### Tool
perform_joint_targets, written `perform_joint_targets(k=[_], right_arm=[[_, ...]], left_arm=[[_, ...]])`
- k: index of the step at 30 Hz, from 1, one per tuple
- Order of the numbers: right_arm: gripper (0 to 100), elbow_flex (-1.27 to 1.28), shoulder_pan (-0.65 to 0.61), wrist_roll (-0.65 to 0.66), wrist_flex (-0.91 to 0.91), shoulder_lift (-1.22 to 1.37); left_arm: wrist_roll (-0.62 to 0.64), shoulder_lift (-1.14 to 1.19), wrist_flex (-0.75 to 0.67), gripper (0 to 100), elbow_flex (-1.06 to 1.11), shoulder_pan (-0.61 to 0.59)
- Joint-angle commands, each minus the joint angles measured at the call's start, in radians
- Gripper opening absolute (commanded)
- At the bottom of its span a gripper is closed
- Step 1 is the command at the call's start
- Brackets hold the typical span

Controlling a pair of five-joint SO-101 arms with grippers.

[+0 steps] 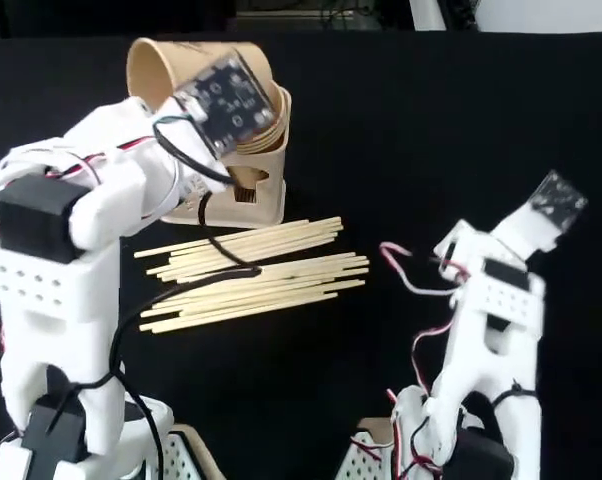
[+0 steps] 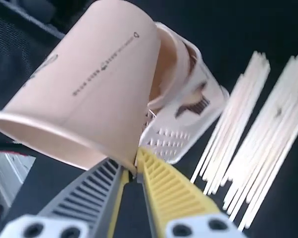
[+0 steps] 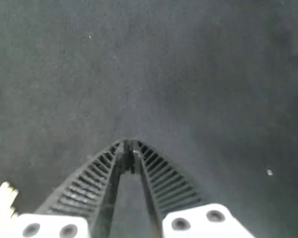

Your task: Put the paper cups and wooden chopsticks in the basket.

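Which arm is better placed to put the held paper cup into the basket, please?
Left. The left gripper is shut on the paper cup at its rim, close to the basket, which already holds cups. The right gripper is shut over bare black cloth, apart from it.

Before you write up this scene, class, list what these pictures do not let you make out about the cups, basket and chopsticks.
- High view: the basket interior, hidden by the left arm's wrist and the held paper cup; contents uncountable.
- Left wrist view: chopsticks blurred and cut off by the edge; no count.
- Right wrist view: a pale thing cut off at the edge; unidentifiable.
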Motion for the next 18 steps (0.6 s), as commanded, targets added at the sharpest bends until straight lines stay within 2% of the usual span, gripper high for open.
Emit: perform_joint_targets(k=[1, 6, 12, 18], right_arm=[[1.5, 0.076, 0.015, 0.015, -0.176, -0.024], [1.5, 0.134, 0.015, 0.015, -0.264, -0.024], [1.5, 0.14, 0.015, 0.015, -0.265, -0.024], [1.5, 0.14, 0.015, 0.015, -0.265, -0.024]], left_arm=[[-0.152, -0.014, 0.008, 3, 0.048, 0.002], [-0.304, -0.003, 0.005, 3, 0.027, -0.033], [-0.453, 0.006, 0.002, 3, -0.036, -0.05], [-0.47, 0.138, -0.021, 3, -0.133, -0.067]])
